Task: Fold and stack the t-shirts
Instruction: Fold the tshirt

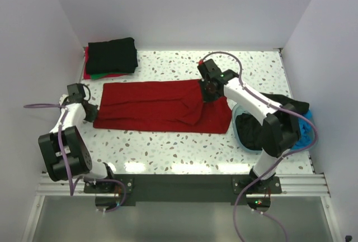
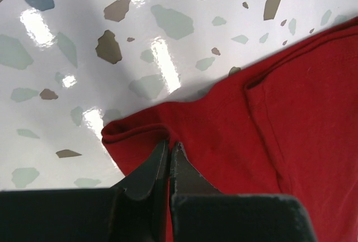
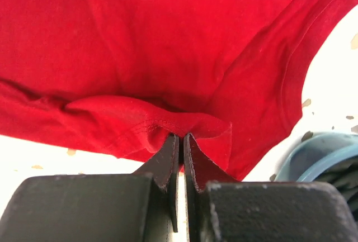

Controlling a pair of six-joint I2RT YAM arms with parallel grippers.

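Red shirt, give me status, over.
Left gripper shut on red shirt at its left edge, right gripper shut on a fold near its right end. Shirt lies lengthwise-folded on table, not stacked. Nothing between it and black-topped stack.

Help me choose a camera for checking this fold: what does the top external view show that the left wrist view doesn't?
Only the top external view: the whole red t-shirt spread out, the right gripper on its far right part, a folded stack in the far left corner, and the teal basin on the right. Only the left wrist view: a close look at the left gripper shut on the shirt's doubled edge. Both: the shirt's left end, the left gripper and the speckled table.
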